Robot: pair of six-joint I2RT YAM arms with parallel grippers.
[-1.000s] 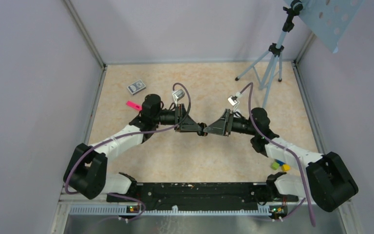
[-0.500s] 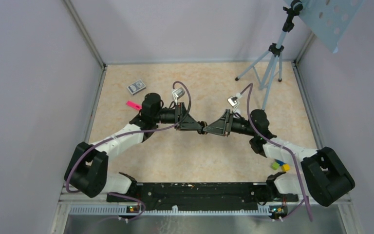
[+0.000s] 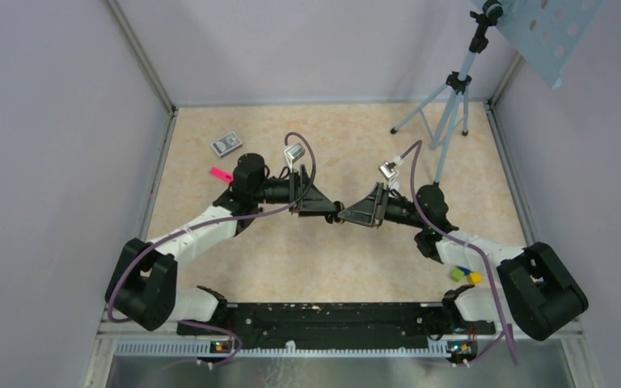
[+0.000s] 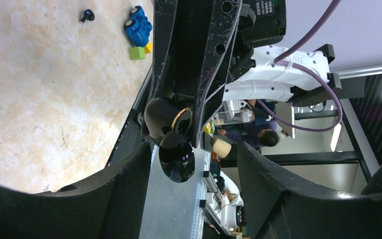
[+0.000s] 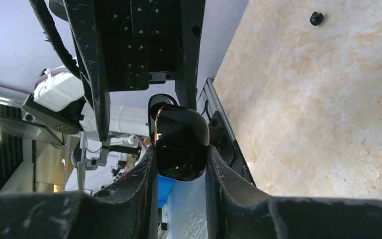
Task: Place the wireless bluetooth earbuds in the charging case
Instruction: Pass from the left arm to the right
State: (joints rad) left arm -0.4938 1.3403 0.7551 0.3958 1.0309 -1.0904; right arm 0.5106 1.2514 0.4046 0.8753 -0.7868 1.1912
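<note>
The right pincer [image 5: 179,160] pinches the glossy black charging case [image 5: 179,134] above the desk [image 3: 323,267]. The left pincer [image 4: 191,169] stands spread around it.

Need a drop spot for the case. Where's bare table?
Crowded: centre, where left gripper and right gripper meet; blocks at near right. Free: table from there to the base rail; far strip between card box and tripod.
</note>
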